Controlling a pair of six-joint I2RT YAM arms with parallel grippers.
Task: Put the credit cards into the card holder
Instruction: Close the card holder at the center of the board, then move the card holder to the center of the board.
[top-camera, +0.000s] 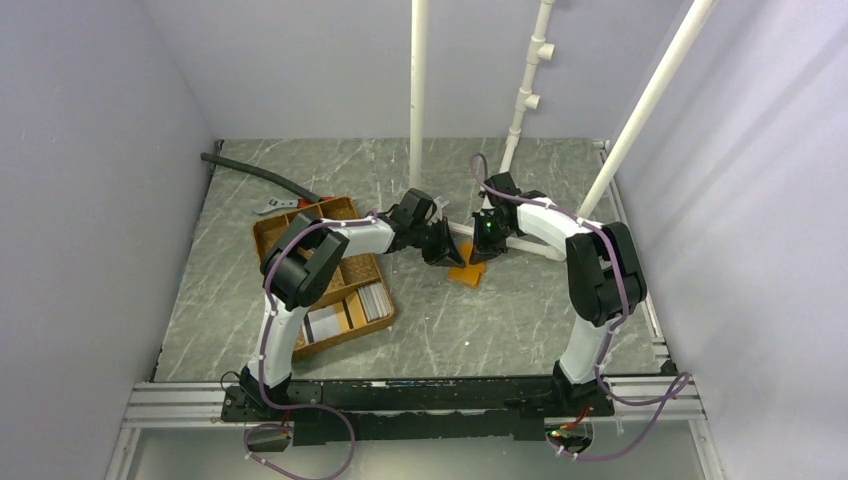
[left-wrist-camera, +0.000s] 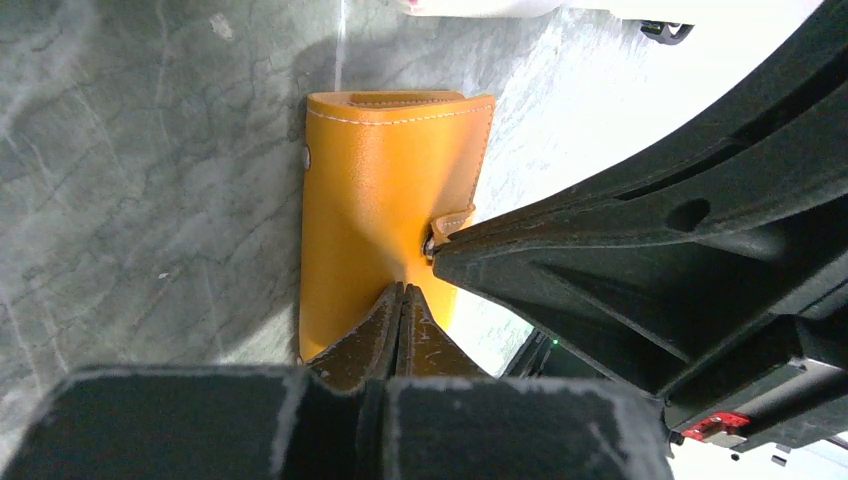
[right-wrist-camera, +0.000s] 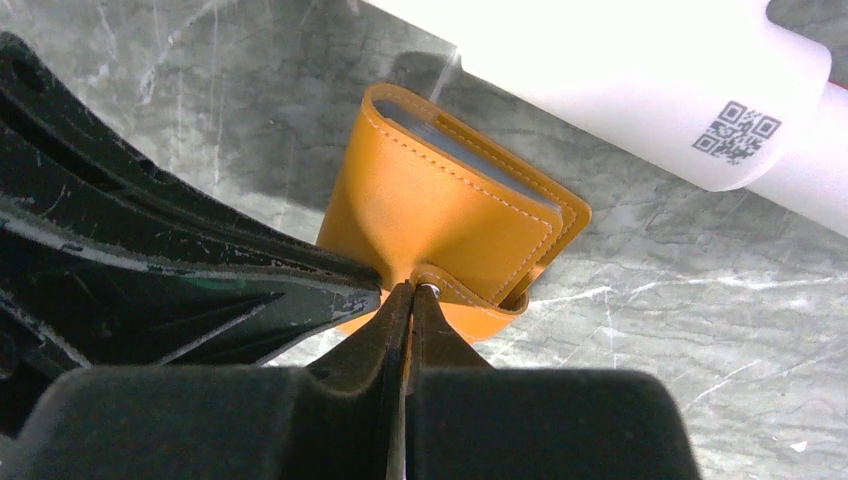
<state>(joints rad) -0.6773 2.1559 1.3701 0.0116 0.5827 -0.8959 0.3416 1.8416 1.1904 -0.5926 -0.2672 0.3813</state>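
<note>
Card holder (top-camera: 467, 272) flat on the grey desk (top-camera: 450, 330), at the centre, right between the two arms and touching both pairs of jaws. Left jaws fully closed, tips down on the near end of the orange cover, with the leather creased toward them. Long axis of the holder straight ahead of these jaws. Right jaws closed as well, set in from the side and meeting the small snap strap (right-wrist-camera: 460, 285) on the long edge, so almost at a right angle to the left ones. Not possible to tell about any leather really nipped between either pair. Grey edges, likely credit cards (right-wrist-camera: 470, 150), inside the holder on the side toward the white pipe (right-wrist-camera: 620, 70). Loose cards (top-camera: 375, 298) well apart, in the woven tray (top-camera: 275, 232) under the left arm (top-camera: 330, 240). Neither arm nearer to the holder, but the left one clearly nearer to the tray. Probably work on the strap in hand now, judging by the right tips.
</note>
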